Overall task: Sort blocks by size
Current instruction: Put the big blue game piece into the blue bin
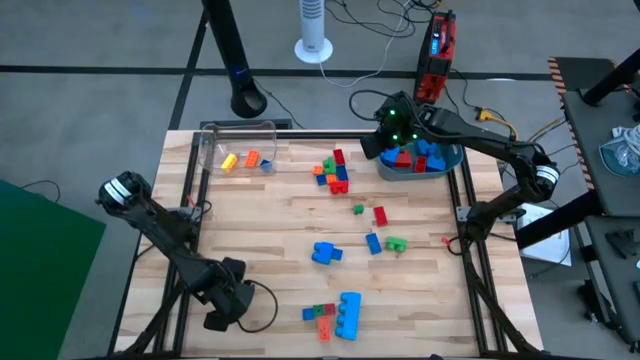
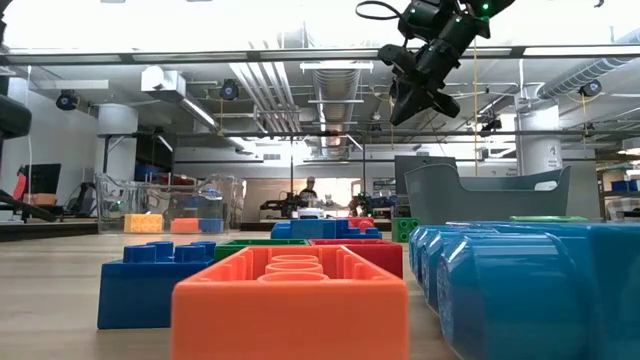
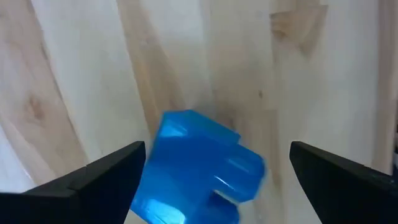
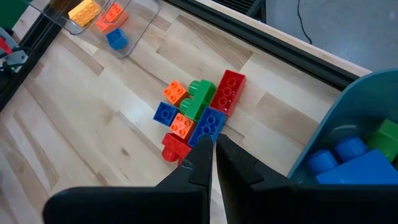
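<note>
Blocks (image 1: pixel 335 171) scattered across the table (image 1: pixel 280 230), some sorted into tub (image 1: pixel 450 160) and clear box (image 1: pixel 235 145).
Right hand (image 1: pixel 385 135), fingers pressed together and empty, hangs high beside the tub's edge; left hand (image 3: pixel 214 168), spread wide, sits at the near left corner above a blue block (image 3: pixel 202 168).

Even bright overhead light on the table (image 1: pixel 300 215), soft short shadows, low view backlit by ceiling strips with glare up top, near bricks (image 2: pixel 290 300) blurred, left wrist view motion-blurred on blue brick (image 3: pixel 199 168), right wrist view sharp
</note>
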{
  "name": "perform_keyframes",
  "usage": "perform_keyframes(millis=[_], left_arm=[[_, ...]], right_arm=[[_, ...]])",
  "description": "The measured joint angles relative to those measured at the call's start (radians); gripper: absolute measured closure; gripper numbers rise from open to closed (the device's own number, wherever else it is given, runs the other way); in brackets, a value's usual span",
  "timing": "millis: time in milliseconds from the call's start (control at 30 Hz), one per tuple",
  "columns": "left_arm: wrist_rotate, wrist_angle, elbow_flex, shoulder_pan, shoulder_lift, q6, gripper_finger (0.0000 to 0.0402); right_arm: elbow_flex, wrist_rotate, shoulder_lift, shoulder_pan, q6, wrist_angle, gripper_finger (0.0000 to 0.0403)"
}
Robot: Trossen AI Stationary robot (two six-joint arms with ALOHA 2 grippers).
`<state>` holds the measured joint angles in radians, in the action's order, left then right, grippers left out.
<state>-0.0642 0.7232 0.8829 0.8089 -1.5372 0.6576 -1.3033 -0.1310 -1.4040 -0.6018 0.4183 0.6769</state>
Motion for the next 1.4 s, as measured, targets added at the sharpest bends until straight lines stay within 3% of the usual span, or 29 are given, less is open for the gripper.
perform_keyframes(millis=[1000, 1400], left_arm=[[-0.014, -0.04, -0.041, 0.047, -0.006, -0.082, 0.0015], [0.039, -0.048, -0.042, 0.068, -0.06, -0.081, 0.0015]], right_arm=[[0.0, 0.0, 0.0, 0.002, 0.019, 0.006, 0.039], [0.0, 0.0, 0.0, 0.002, 0.03, 0.006, 0.039]])
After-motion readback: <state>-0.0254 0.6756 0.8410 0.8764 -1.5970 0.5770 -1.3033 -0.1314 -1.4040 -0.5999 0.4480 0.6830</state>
